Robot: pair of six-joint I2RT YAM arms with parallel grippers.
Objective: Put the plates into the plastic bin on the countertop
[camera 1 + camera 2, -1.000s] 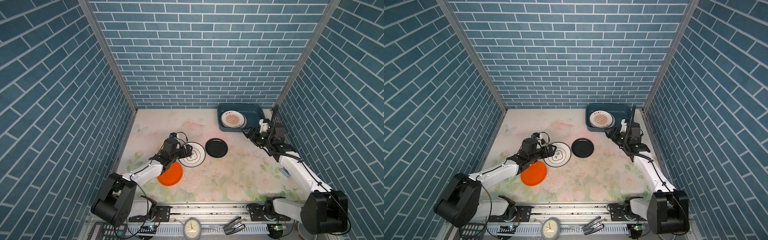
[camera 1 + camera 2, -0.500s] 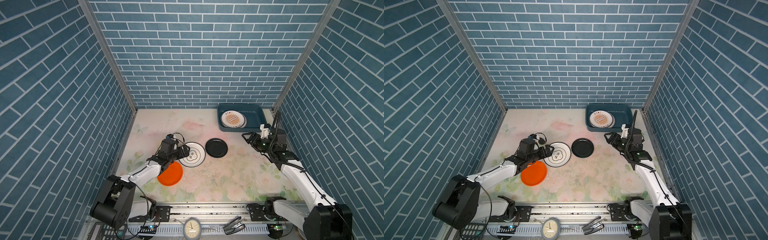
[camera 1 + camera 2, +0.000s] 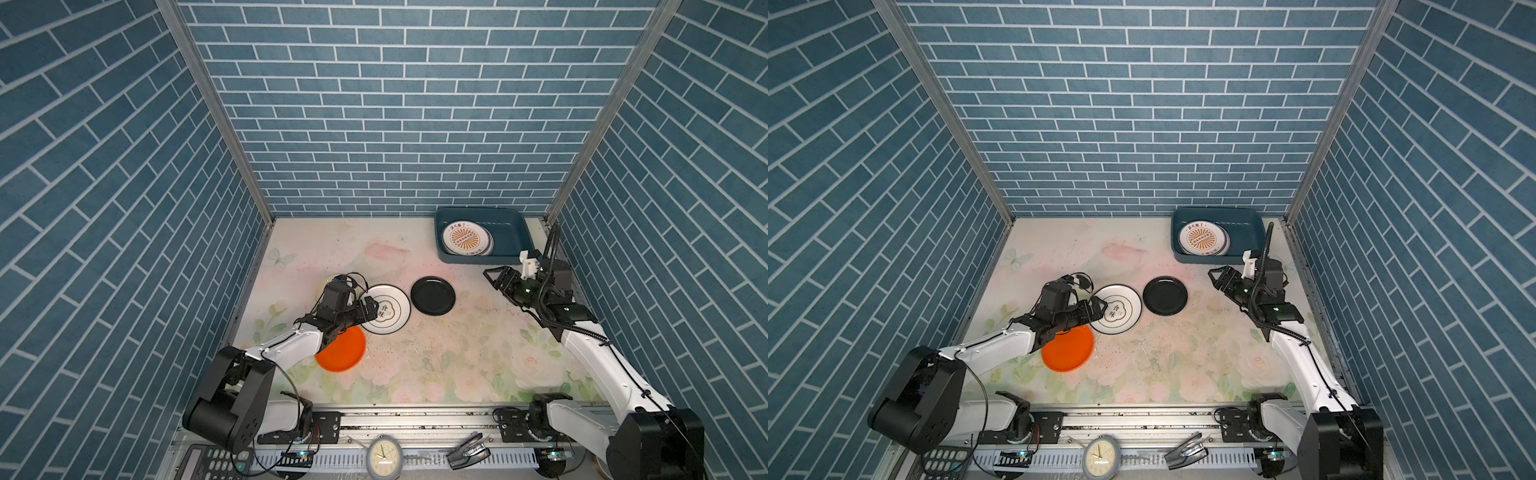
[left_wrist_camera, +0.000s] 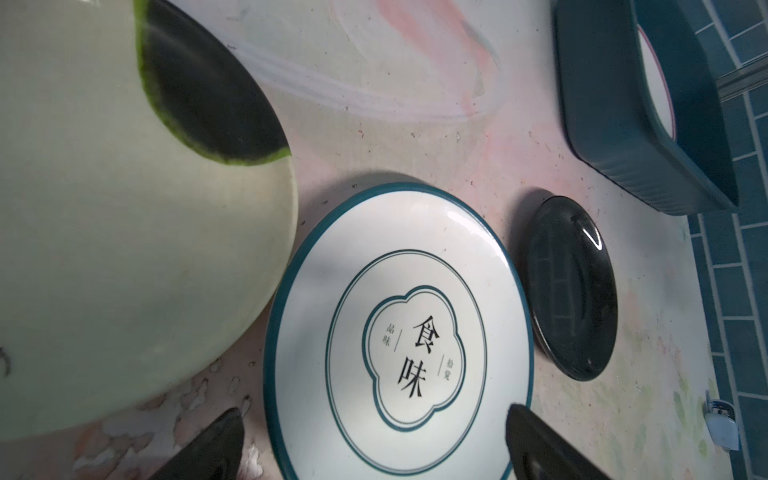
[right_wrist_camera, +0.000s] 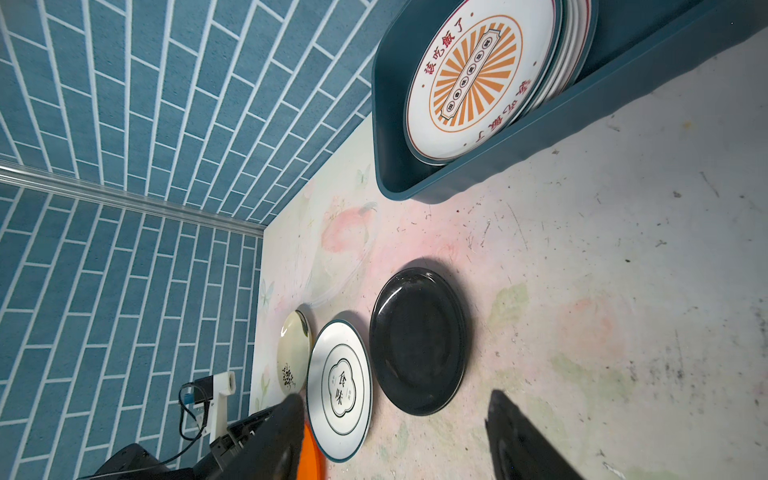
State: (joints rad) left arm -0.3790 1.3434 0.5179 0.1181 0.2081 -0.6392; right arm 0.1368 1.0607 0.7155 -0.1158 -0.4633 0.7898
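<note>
Right gripper point(image 3: 490, 279) and arm farther back from the plastic bin point(image 3: 469, 258) than a second ago.

Black left claw point(image 3: 370, 309) and right claw point(image 3: 490, 277), white arm links point(image 3: 286, 347), looped black cables point(image 3: 541, 291)

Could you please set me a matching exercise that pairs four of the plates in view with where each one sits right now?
Things:
1. orange plate
2. black plate
3. sunburst plate
4. teal-rimmed plate

Places:
A. inside the plastic bin
B. at the open left gripper's fingertips
C. partly hidden under the left arm
D. uncovered on the countertop, no arm over it

Pairs: 1-C, 2-D, 3-A, 4-B
</note>
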